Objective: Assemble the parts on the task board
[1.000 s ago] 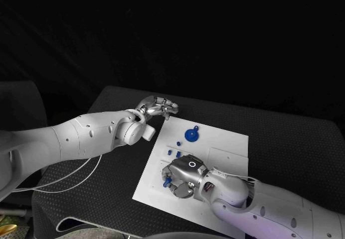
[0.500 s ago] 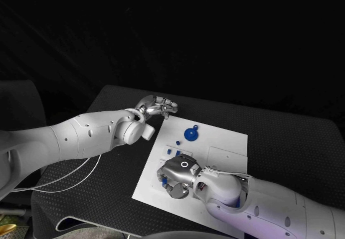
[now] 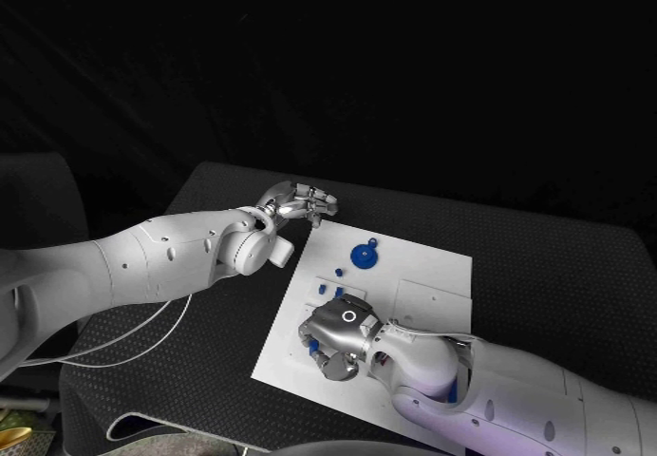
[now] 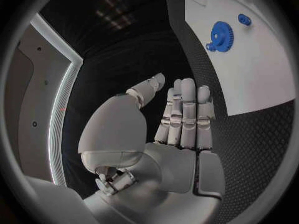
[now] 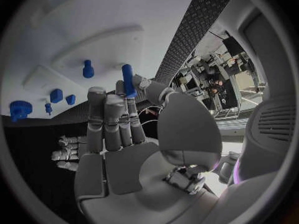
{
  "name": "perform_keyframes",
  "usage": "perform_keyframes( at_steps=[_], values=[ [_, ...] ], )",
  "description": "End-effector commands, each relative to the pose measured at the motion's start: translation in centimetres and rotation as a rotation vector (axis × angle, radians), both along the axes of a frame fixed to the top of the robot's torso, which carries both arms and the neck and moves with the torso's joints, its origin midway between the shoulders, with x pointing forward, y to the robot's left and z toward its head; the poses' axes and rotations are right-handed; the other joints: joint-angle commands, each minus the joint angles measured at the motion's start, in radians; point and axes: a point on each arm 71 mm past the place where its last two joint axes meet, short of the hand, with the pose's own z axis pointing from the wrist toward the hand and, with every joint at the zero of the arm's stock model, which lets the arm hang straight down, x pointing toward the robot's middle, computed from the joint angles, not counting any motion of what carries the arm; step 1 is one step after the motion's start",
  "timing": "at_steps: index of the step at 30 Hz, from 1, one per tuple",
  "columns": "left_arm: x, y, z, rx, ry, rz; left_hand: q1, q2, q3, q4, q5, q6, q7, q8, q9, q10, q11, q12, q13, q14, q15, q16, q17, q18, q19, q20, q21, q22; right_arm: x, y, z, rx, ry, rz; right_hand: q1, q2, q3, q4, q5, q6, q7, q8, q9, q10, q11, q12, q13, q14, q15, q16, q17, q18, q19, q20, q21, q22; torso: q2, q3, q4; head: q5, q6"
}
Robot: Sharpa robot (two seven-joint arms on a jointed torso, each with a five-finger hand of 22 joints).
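The silver right hand [image 3: 338, 337] pinches a smooth blue cylindrical peg [image 5: 127, 79] at its fingertips, low over the flat white task board [image 3: 424, 275]. Beyond it lies a toothed blue gear [image 3: 363, 256]. The left hand [image 3: 299, 203] hovers off the board's corner, fingers partly curled, holding nothing.

Task board [image 3: 424, 275] near corner hidden under right hand [image 3: 340, 337], small blue parts [image 3: 330, 289] indistinct

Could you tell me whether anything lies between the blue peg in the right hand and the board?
Nothing visible does: the right hand pinches the blue peg above bare task board; other parts stand off to the side.
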Motion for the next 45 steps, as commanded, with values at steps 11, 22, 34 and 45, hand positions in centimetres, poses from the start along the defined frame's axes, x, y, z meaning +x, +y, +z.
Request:
perform_keyframes(
  at_steps=[11, 22, 34, 45],
  values=[
    [-0.1, -0.3, 0.1, -0.013, 0.002, -0.018, -0.005, 0.007, -0.003, 0.0, -0.004, -0.002, 0.006, 0.005, -0.002, -0.008, 0.002, 0.005, 0.002, 0.002, 0.007, -0.004, 0.002, 0.014, 0.007, -0.008, -0.004, 0.015, 0.2, -0.3, 0.0, -0.03, -0.038, -0.02, 0.008, -0.002, 0.002, -0.004, 0.003, 0.008, 0.0, 0.008, 0.002, 0.051, -0.001, 0.005, 0.004, -0.005, -0.012, 0.002, 0.002, 0.063, 0.0, -0.002, 0.005, 0.016, 0.0, 0.0002, -0.0005, 0.002, 0.0],
    [0.0, -0.4, 0.1, -0.013, 0.004, -0.021, -0.005, 0.007, -0.003, 0.001, -0.004, -0.003, 0.006, 0.005, -0.002, -0.009, 0.002, 0.005, 0.002, 0.002, 0.007, -0.005, 0.002, 0.014, 0.007, -0.008, -0.004, 0.015, 0.4, -0.5, 0.0, -0.045, -0.035, -0.02, 0.008, -0.004, 0.006, -0.003, 0.003, 0.009, -0.001, 0.008, 0.003, 0.053, -0.001, 0.005, 0.005, -0.005, -0.013, 0.001, 0.002, 0.063, 0.0, -0.001, 0.006, 0.016, 0.001, 0.0008, 0.0001, 0.002, 0.0],
    [0.0, -0.4, 0.1, -0.013, 0.005, -0.021, -0.005, 0.007, -0.003, 0.001, -0.004, -0.003, 0.006, 0.006, -0.002, -0.01, 0.003, 0.006, 0.002, 0.002, 0.008, -0.005, 0.002, 0.014, 0.007, -0.008, -0.004, 0.016, 0.5, -0.5, -0.3, -0.065, -0.024, -0.019, 0.007, -0.004, 0.007, -0.003, 0.003, 0.01, -0.001, 0.008, 0.003, 0.053, -0.002, 0.005, 0.005, -0.005, -0.013, 0.001, 0.002, 0.063, 0.0, 0.0, 0.006, 0.015, 0.0, 0.0008, -0.0003, 0.002, -0.002],
    [0.0, -0.6, 0.0, -0.015, 0.006, -0.026, -0.005, 0.007, -0.003, 0.001, -0.004, -0.004, 0.006, 0.006, -0.002, -0.01, 0.003, 0.006, 0.002, 0.002, 0.008, -0.005, 0.002, 0.014, 0.007, -0.008, -0.005, 0.016, 0.5, 0.3, -0.6, -0.076, -0.016, -0.011, 0.006, -0.005, 0.008, -0.002, 0.003, 0.009, -0.001, 0.008, 0.003, 0.052, -0.001, 0.004, 0.006, -0.005, -0.013, 0.0, 0.002, 0.063, 0.0, 0.0, 0.005, 0.015, 0.0, 0.0005, 0.0005, -0.001, -0.003]
  ],
)
